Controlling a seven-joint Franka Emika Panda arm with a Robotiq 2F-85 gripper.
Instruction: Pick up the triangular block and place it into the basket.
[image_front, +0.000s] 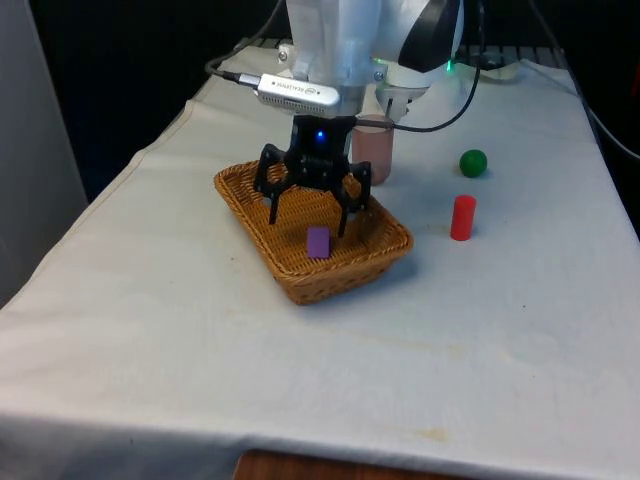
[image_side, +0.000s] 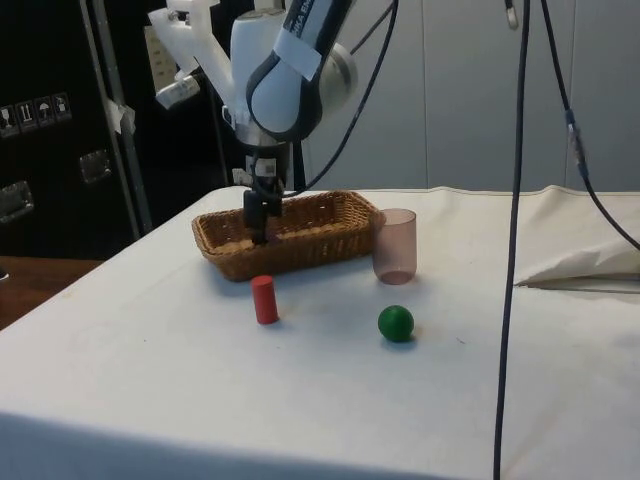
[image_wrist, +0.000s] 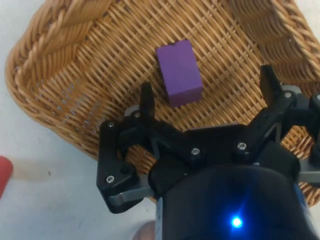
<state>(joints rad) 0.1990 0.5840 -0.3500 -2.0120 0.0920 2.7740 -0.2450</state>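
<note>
Purple block (image_wrist: 179, 72) is seen lying free on the floor of the wicker basket (image_front: 250, 215), between the widely spread, empty fingers of the gripper (image_front: 308, 222). If the arm is withdrawn carelessly, the rim could be snagged and the basket dragged against the nearby pink cup (image_front: 373, 148).

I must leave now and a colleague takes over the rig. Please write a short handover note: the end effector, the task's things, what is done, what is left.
End effector: open and empty, over the basket.
Block: purple, lying on the basket floor between the fingers, touching neither. It looks box-shaped rather than triangular.
Also on the cloth, outside the basket: red cylinder, green ball, pink cup.
Done: the block is in the basket and released.
Left: probably only to lift the arm clear. Check that this is the intended block.
</note>
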